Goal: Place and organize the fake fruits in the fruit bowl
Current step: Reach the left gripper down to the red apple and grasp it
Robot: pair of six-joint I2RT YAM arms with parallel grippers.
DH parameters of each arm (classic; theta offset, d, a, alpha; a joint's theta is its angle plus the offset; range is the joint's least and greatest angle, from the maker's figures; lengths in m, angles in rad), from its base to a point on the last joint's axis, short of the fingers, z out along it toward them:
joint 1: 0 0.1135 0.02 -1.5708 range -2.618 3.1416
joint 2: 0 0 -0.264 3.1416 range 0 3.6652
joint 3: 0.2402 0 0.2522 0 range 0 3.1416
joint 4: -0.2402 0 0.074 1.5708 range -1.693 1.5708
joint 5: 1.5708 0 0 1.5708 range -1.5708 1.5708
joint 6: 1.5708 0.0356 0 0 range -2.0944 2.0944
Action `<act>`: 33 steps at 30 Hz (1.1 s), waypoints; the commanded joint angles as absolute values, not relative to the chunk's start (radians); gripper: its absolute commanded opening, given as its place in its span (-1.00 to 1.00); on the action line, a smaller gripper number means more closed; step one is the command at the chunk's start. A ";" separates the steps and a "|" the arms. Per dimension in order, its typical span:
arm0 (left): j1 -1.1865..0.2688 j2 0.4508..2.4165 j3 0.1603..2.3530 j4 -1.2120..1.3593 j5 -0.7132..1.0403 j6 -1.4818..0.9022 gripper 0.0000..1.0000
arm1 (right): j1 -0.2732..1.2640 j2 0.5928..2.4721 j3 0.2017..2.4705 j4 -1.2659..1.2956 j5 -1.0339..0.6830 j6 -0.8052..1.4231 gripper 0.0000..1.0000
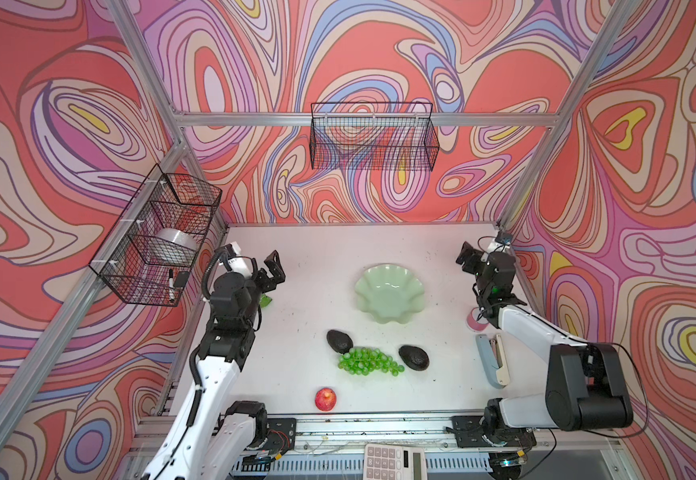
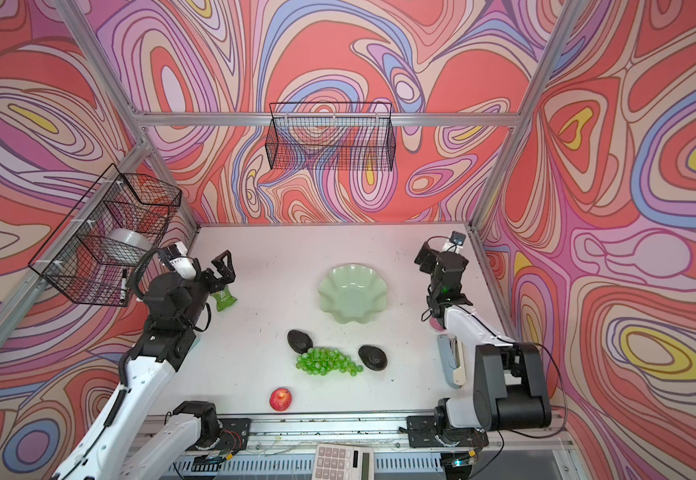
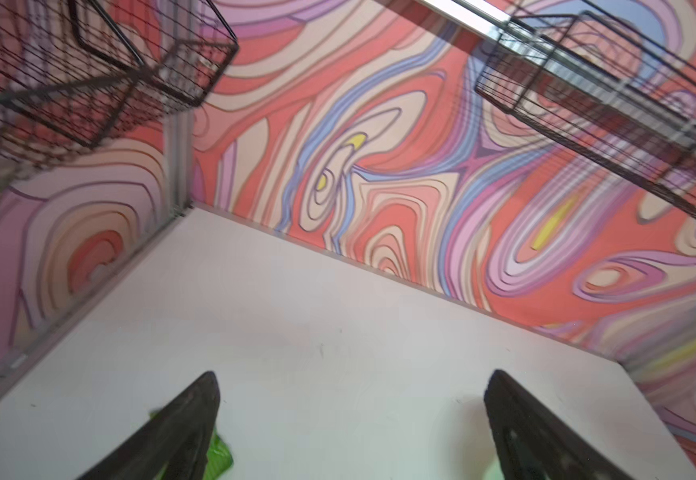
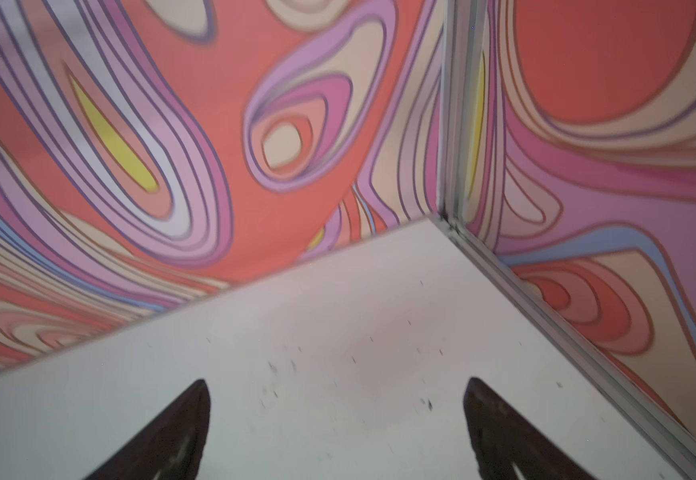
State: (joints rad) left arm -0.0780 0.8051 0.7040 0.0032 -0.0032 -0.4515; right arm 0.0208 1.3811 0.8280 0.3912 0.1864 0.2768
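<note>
The fruit bowl (image 1: 390, 291) sits empty at the table's one o'clock; grapes (image 1: 369, 360), avocados (image 1: 339, 340) (image 1: 413, 356) and apple (image 1: 326, 399) lie loose at its six. First pick pending (left gripper (image 1: 275, 269), right gripper (image 1: 467, 257) both spread, empty): I'd descend on the grapes.

A robotics lab test cell is indicated by an aluminium frame (image 1: 255, 119) lined with swirl-printed backdrop panels (image 1: 379, 50), a white tabletop (image 1: 317, 257), a wire basket (image 1: 373, 137) hung from the frame, and a left arm (image 1: 213, 374) and right arm (image 1: 525, 324) bolted to a front rail (image 1: 379, 424).
</note>
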 commanded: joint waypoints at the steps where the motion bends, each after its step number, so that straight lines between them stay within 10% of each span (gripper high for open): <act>1: -0.080 0.787 0.734 -0.377 0.187 -0.571 0.87 | 0.021 1.393 0.899 0.074 0.027 0.403 0.97; 13: -0.647 0.895 0.873 -1.147 -0.119 -0.902 0.77 | 0.022 1.443 0.979 -0.123 -0.086 0.394 0.97; 22: -1.067 1.012 0.775 -1.077 -0.108 -1.207 0.79 | 0.023 1.418 0.964 -0.142 -0.078 0.398 0.96; 33: -1.137 1.173 0.710 -0.895 -0.013 -1.225 0.81 | 0.023 1.389 0.936 -0.145 -0.095 0.413 0.96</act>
